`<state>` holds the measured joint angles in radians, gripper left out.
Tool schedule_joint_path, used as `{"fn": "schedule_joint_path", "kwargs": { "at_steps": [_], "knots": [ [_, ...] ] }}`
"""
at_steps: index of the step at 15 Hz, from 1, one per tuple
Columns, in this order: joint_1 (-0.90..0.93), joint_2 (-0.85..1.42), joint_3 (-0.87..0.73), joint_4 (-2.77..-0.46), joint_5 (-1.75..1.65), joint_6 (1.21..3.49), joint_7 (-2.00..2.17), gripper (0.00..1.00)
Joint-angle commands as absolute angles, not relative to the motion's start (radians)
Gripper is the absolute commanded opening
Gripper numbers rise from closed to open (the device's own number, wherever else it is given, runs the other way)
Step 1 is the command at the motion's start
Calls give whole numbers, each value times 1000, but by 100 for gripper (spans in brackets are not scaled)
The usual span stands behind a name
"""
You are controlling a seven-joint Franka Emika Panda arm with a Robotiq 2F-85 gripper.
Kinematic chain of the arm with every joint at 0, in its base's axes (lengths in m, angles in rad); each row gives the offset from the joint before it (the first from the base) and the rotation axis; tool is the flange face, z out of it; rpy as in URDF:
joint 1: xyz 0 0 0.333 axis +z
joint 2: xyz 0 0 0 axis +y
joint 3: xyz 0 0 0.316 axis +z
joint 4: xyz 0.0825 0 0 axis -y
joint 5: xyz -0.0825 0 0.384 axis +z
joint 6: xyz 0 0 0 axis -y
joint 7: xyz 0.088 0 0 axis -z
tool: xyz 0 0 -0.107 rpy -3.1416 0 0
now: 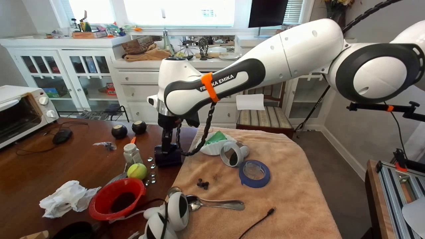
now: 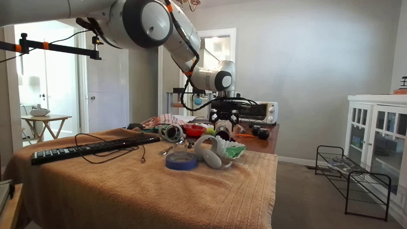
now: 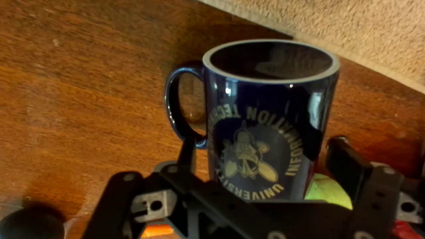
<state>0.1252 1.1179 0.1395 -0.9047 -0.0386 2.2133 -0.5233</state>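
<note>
Seemingly aligning a grasp: spread, unclenched jaws flank the sideways navy mug (image 3: 265,122); closing should come next.

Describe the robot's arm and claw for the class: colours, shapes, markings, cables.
The arm is glossy white, with rounded segments and a round joint cap ringed in black. An orange strap partly covers lettering that reads FR, then KA EMIKA. A black, twisted-looking cable runs along the arm. The claw is black, with two fingers and silver-coloured metal parts.
</note>
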Motion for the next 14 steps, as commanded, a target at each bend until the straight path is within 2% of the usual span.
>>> {"fn": "schedule_joint_path", "kwargs": {
  "at_steps": [1,14],
  "knots": [
    [142,1217,139,-763,-57,2140,-506,100],
    [160,1319,139,-598,-56,2131,-561,100]
  ]
}}
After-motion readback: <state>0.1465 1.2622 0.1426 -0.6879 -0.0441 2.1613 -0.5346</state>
